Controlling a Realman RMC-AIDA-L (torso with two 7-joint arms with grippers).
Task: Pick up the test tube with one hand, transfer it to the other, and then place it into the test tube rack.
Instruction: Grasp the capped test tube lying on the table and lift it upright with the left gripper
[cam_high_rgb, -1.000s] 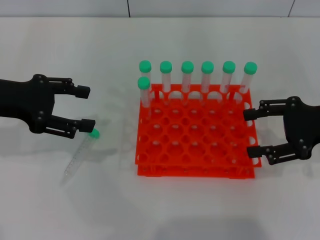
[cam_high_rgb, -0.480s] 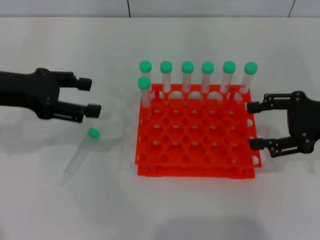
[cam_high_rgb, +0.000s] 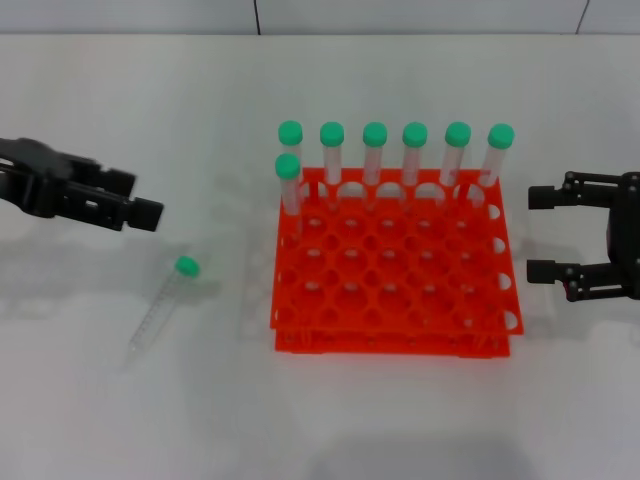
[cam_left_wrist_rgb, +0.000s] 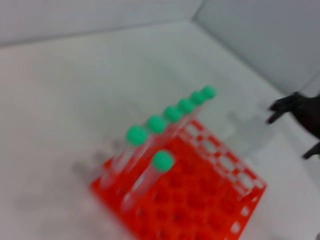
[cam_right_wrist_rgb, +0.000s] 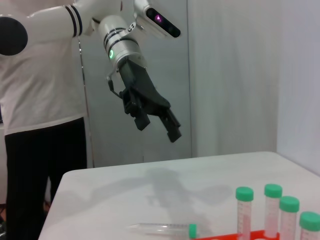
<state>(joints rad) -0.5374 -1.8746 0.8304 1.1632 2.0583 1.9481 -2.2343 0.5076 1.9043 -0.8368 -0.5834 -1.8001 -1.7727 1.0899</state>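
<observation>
Your test tube (cam_high_rgb: 160, 310) lay flat on the white table (cam_high_rgb: 150, 420), in the lower left of the head view. Its green cap pointed up toward the far side. Nothing touched it.

Your left gripper (cam_high_rgb: 125, 200) was at the left edge, up above the tube and apart from it. In the right wrist view it hung in the air (cam_right_wrist_rgb: 157, 120) with its two fingers spread wide and nothing between them.

Your right gripper (cam_high_rgb: 545, 232) was at the right edge, just beside the test tube rack (cam_high_rgb: 395, 300) but not touching it. Its jaws were wide and empty.

The orange rack sat in the middle. Seven other green-capped tubes (cam_high_rgb: 375, 150) stood upright along its back part.
</observation>
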